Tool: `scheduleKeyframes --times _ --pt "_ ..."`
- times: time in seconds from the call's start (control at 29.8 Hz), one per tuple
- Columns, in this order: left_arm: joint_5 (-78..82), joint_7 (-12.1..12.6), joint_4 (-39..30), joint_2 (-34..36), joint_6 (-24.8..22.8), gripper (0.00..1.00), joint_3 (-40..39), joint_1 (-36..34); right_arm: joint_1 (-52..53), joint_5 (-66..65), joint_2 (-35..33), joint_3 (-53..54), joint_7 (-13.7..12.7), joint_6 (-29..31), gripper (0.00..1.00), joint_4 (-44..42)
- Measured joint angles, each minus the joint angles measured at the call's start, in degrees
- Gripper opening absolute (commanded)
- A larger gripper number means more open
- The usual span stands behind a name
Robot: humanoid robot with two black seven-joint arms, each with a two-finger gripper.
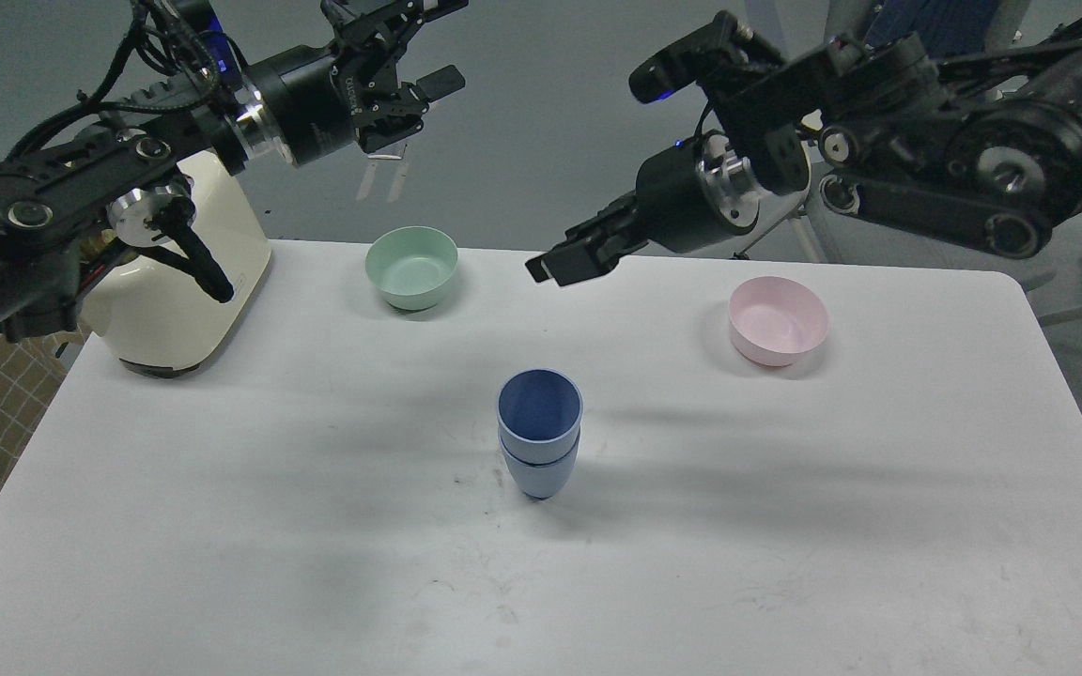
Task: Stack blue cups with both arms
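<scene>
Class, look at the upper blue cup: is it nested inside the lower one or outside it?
Nested. Only the upper blue cup's top band shows above the lower blue cup's rim, and both stand upright with no gripper touching them.

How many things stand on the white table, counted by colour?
Blue cups: 2, the upper cup nested in the lower cup
Green bowl: 1
Pink bowl: 1
Cream appliance: 1
Total: 5
</scene>
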Motion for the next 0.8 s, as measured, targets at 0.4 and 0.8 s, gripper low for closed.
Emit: scheduleKeyframes --times 0.4,0.8 --pt "-4.47 0.01 11.28 -7.26 -0.07 0.97 -10.11 3.3 -27.49 25.9 -13.24 33.34 0.17 -2.81 1.0 -8.62" --pt "-7.06 0.01 16.78 -12.61 -0.05 0.98 -14.34 11.69 -48.19 31.85 -4.66 55.51 1.64 -3.15 1.0 -15.77"
